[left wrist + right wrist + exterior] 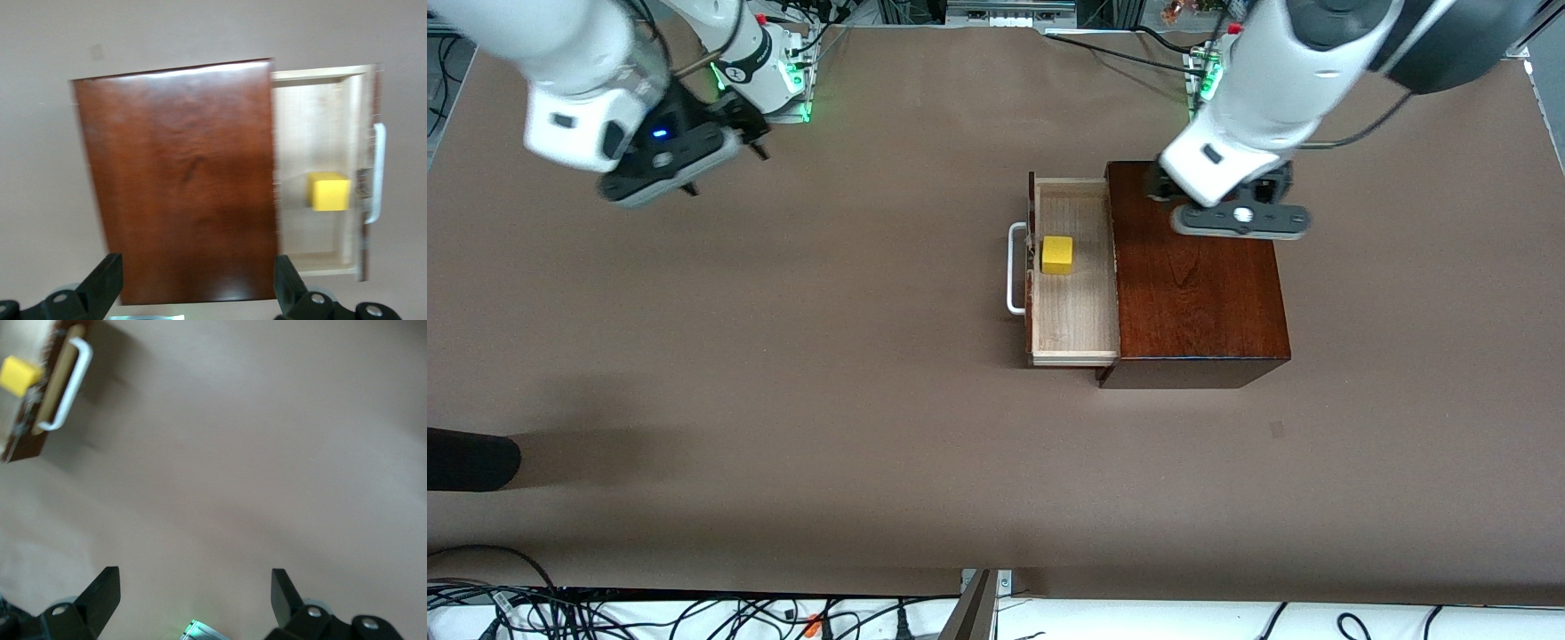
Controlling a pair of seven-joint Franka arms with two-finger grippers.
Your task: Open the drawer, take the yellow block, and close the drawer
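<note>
While the drawer (1074, 271) stands pulled out of its wooden box (1196, 267), your yellow block (1057, 254) sits inside it near the white handle (1015, 268). Your left gripper (197, 293) hovers over the box top, fingers spread wide, empty. Your right gripper (193, 603) hangs over bare table (783, 356) well apart from the drawer, fully open, holding nothing.

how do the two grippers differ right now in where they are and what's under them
The left gripper hangs over the wooden box's top, while the right gripper hangs over bare table toward the right arm's end. The left gripper is close to the open drawer holding the yellow block; the right gripper is well away from both. They share wide-open fingers, and neither holds anything.
</note>
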